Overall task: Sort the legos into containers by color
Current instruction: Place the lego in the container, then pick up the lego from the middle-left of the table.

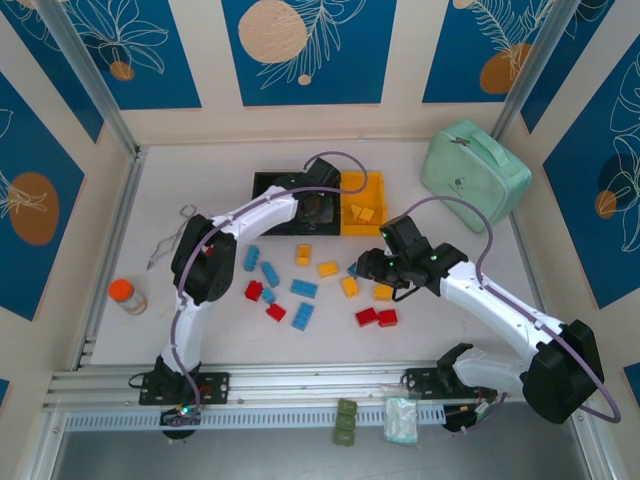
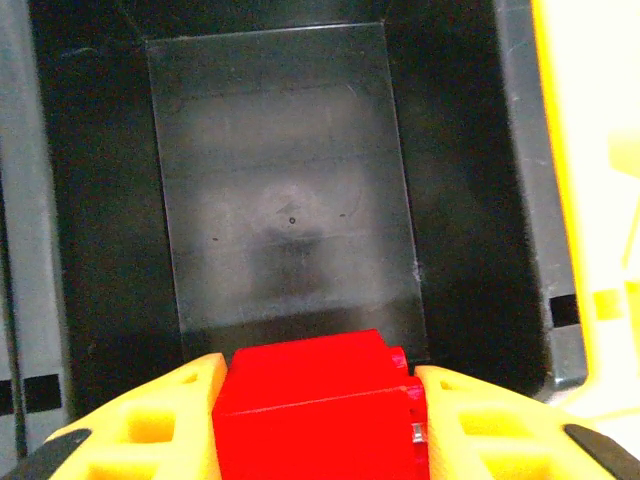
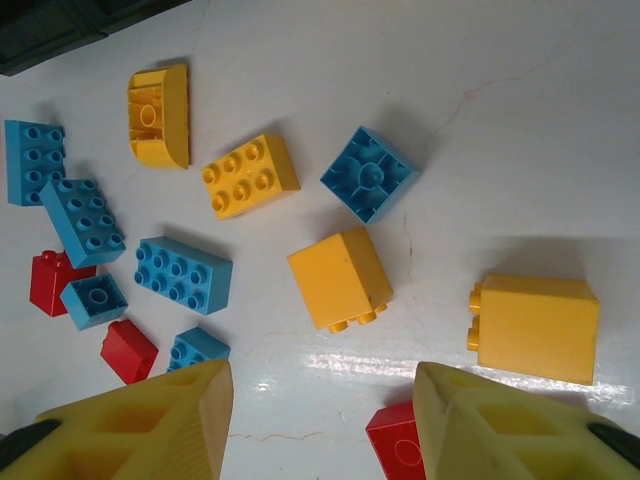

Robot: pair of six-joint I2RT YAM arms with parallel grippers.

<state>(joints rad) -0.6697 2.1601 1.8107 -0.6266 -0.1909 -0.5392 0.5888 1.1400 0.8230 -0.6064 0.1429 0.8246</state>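
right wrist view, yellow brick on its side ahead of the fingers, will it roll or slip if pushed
The yellow brick looks rigid and boxy, so it likely slides, not rolls. Its glossy plastic on the shiny table may skid or twist when nudged.

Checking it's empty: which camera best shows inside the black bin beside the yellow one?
Left wrist view: it looks straight into the black bin, visible floor bare, past the red brick in the left pincer. In the top external view the left arm covers most of it. The right wrist view catches a dark bin edge.
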